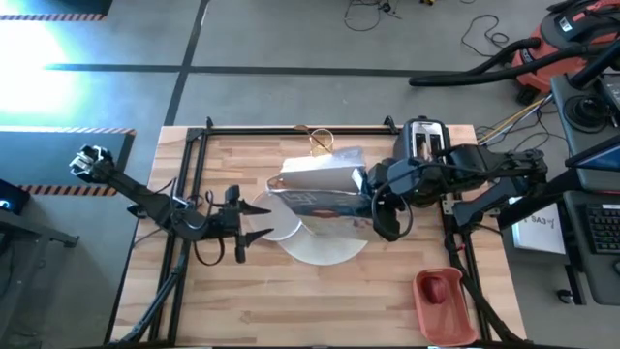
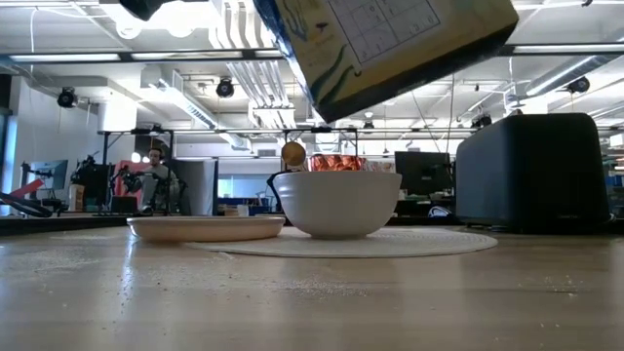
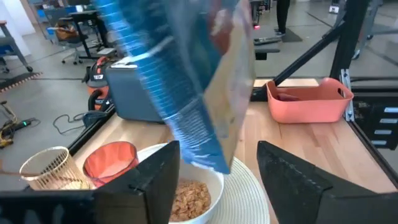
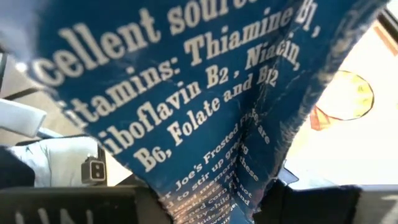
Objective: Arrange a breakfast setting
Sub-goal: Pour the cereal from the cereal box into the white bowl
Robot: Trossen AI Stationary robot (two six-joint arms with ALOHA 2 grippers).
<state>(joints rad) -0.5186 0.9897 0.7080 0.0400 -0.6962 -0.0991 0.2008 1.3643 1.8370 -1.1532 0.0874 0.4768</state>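
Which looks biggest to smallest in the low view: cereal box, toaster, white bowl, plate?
1. cereal box, though it hangs nearer the camera, so unsure
2. toaster
3. plate and white bowl, too alike to rank

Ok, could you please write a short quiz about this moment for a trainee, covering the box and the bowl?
1. True or false: the cereal box hangs tilted above the white bowl.
2. Which end effector grips the box: A left, B right?
3. Fill in: the bowl already contains ____.
Key: 1 true; 2 B, the right end effector; 3 cereal.
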